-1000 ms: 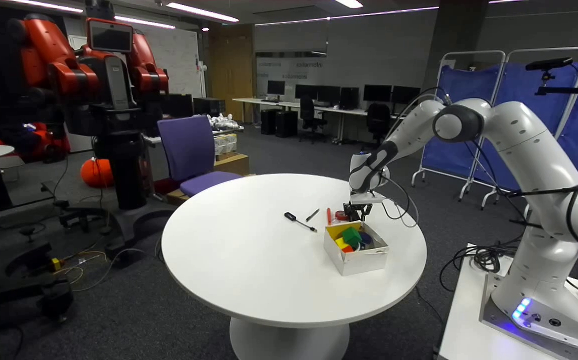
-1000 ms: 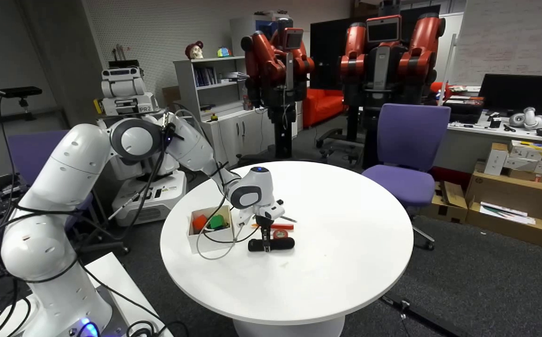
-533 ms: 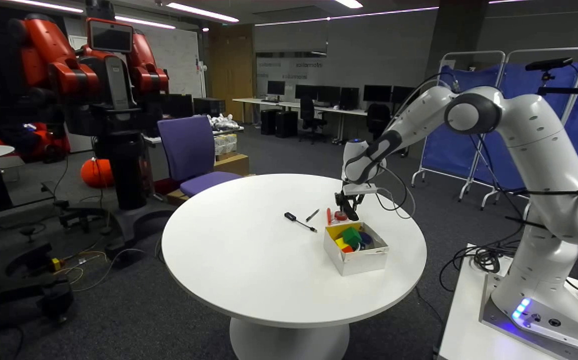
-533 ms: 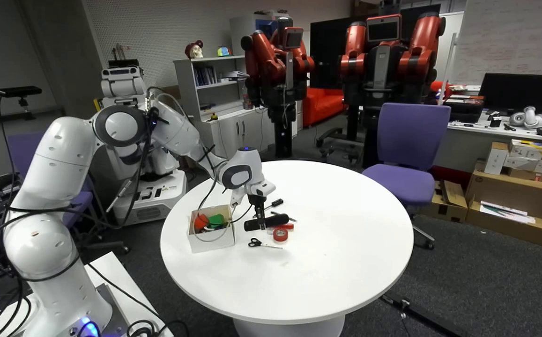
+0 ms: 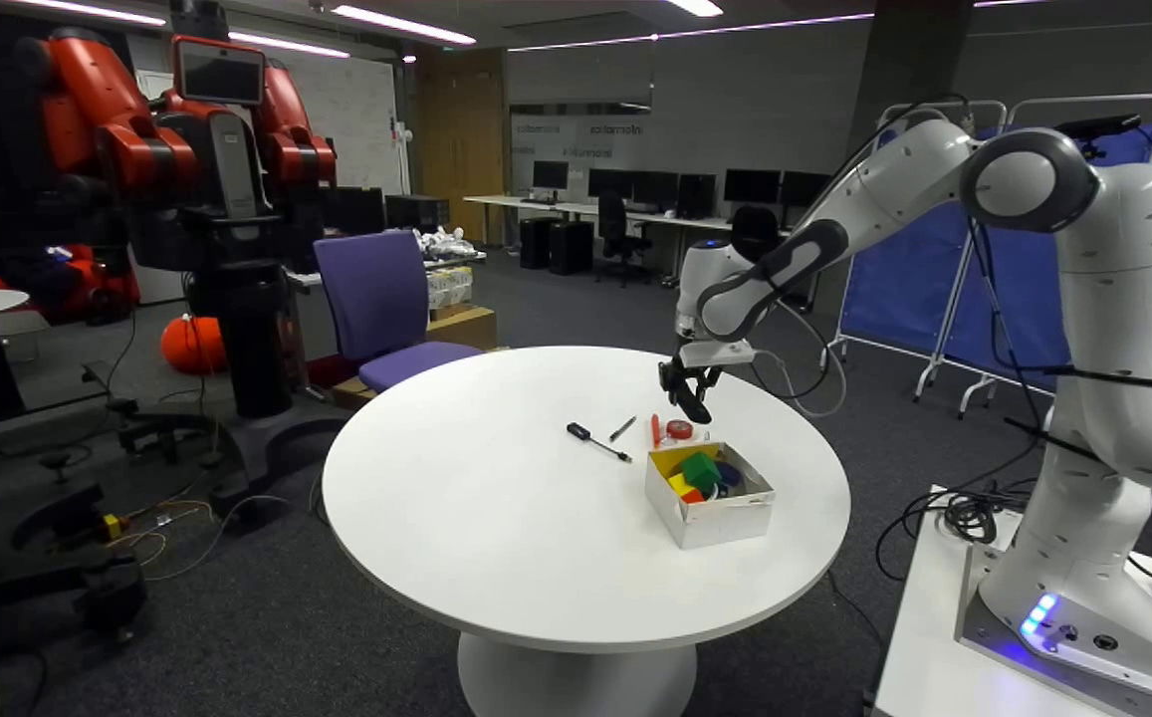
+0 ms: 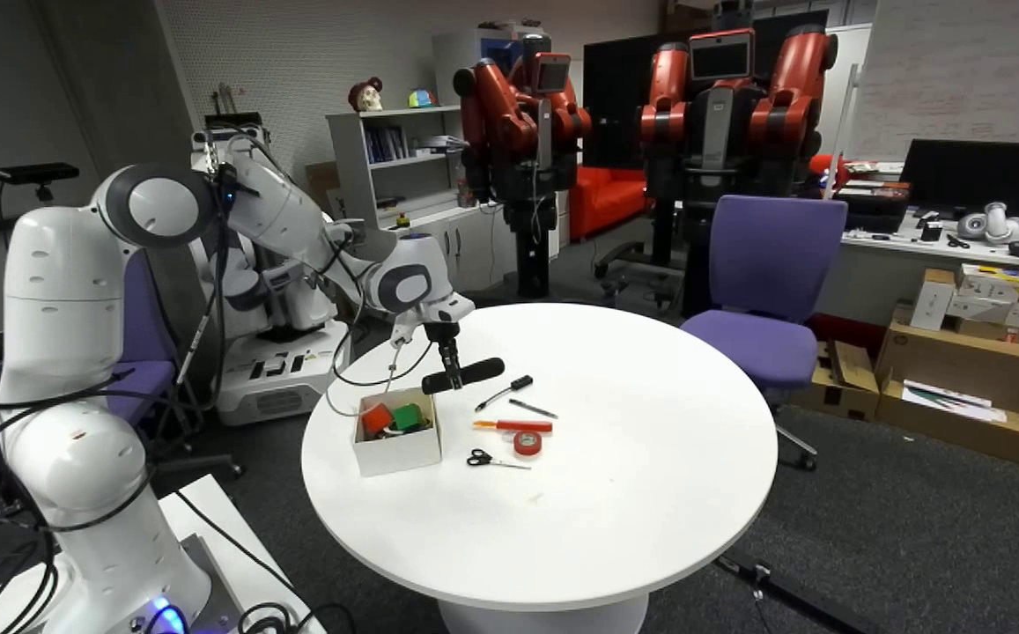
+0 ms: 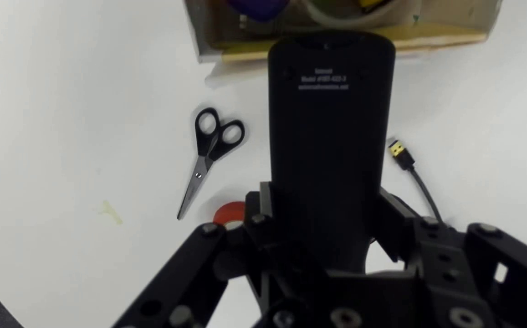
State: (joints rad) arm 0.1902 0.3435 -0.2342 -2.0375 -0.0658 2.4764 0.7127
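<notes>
Below and to the left of the claw (image 6: pixel 453 379), in an exterior view, a lidless white box (image 6: pixel 399 455) stands on the round table (image 6: pixel 632 493), and we see a red block (image 6: pixel 375 417) and a green block (image 6: pixel 407 416) in it; in an exterior view a yellow block (image 5: pixel 679 484) and a dark blue piece (image 5: pixel 730 474) show too, with the bottom layer hidden from us. The claw itself is clamped across a black remote control (image 6: pixel 483 370), held tilted and clear of the tabletop, its far end overlapping the rim nearest the claw in the wrist view. We judge the pick-up complete and the letting-go not yet done, the remote as yet set down nowhere. To the claw's right, lying loose on the table, we count scissors (image 6: pixel 496 460), a cable adapter (image 6: pixel 520 383), a red tool (image 6: pixel 518 425) with an orange tip, a roll of red tape (image 6: pixel 527 443) and a pen (image 6: pixel 533 409), none of them in the box
</notes>
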